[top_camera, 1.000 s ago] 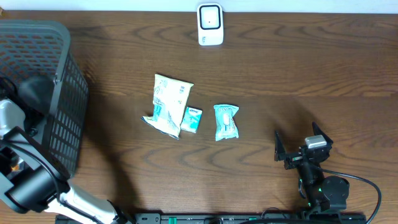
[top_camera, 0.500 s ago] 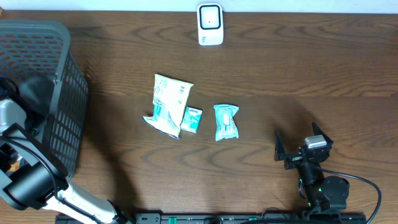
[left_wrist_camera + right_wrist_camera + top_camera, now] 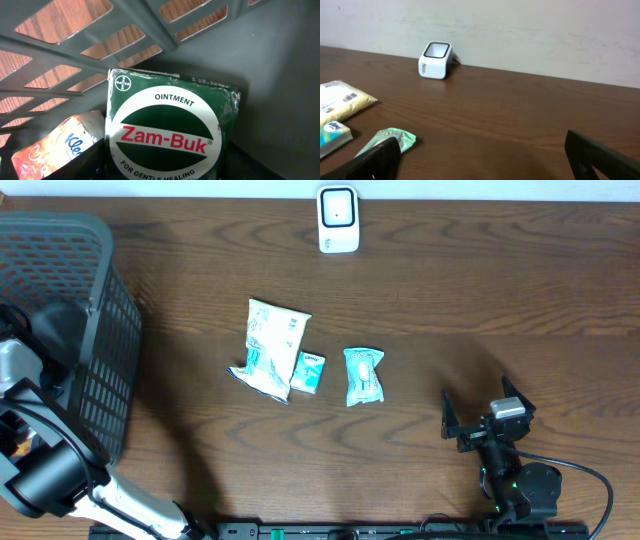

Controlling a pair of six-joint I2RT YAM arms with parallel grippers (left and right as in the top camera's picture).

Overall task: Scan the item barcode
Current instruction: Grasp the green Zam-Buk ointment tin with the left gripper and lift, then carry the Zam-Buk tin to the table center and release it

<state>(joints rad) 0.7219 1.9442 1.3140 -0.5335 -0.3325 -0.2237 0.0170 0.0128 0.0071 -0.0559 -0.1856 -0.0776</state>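
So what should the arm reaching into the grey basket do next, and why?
Probably close the left end effector on the green Zam-Buk ointment box. The box fills the wrist view close up inside the grey plastic basket, and it has to come out to reach the white scanner across the wooden table.

Dark wooden table (image 3: 500, 290), seen from straight above. At twelve o'clock, near the far edge, sits the white scanner (image 3: 338, 220). At the centre there are three packets in a row. The cream-and-teal pouch (image 3: 268, 348) has the small teal sachet (image 3: 309, 371) touching its three o'clock side, and the teal wrapped packet (image 3: 363, 375) lies just beside, apart from the sachet. At nine o'clock stands the grey mesh basket (image 3: 100, 350); the left arm (image 3: 45, 475) reaches into it from seven o'clock, its gripper hidden. At five o'clock, the right gripper (image 3: 480, 405) has its jaws spread wide, nothing between them.
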